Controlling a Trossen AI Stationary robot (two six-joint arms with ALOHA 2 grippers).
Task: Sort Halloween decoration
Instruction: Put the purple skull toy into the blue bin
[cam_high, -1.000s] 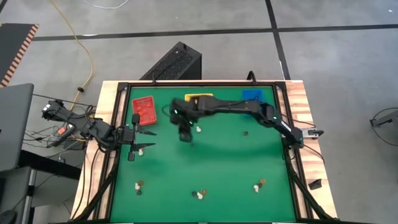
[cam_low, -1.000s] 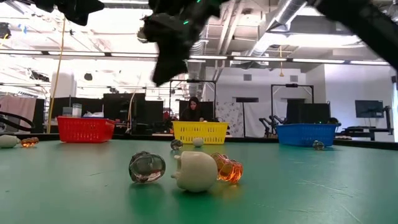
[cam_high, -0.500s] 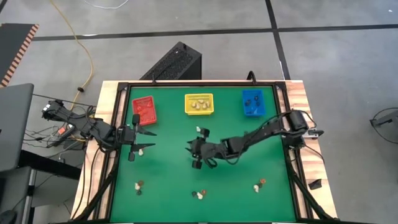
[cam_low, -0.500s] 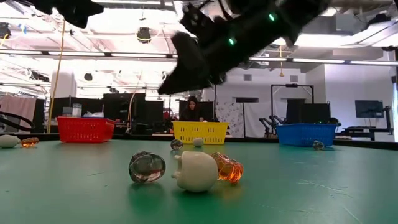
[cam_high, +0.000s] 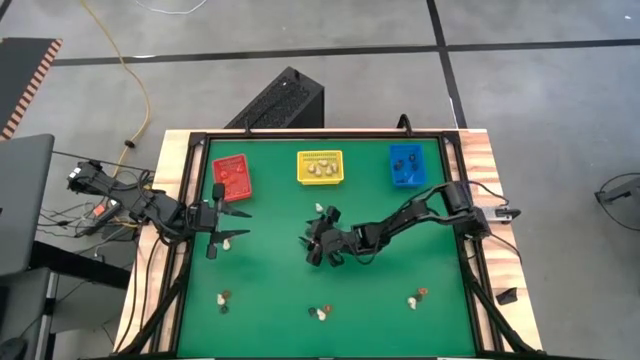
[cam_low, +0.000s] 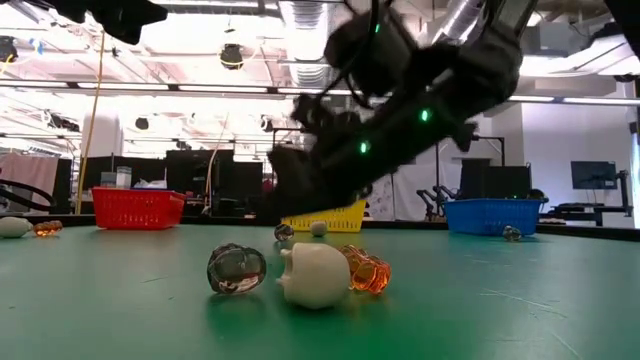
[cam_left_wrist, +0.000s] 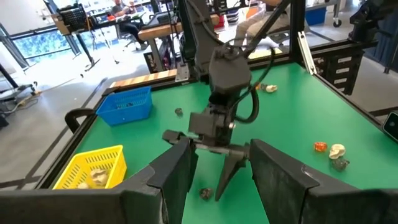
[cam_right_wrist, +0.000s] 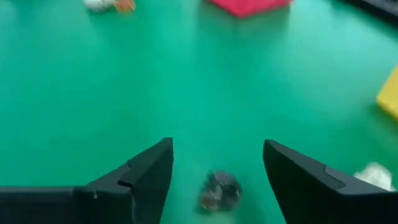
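Halloween decoration trinkets lie scattered on the green table. A dark trinket lies on the mat between the open fingers of my right gripper, which hangs low over the table's middle and touches nothing. A white trinket lies just beyond it toward the far edge. Three trinkets, clear-dark, white and orange, rest together near the front edge. My left gripper waits open at the table's left, raised, with nothing between its fingers.
A red bin, a yellow bin holding trinkets and a blue bin stand along the far edge. More small clusters lie at the near left and near right. A black frame rims the table.
My right gripper has swung from near the yellow bin toward the table's middle and come down close to the mat, turning to point toward the left edge. The trinkets have stayed where they were.
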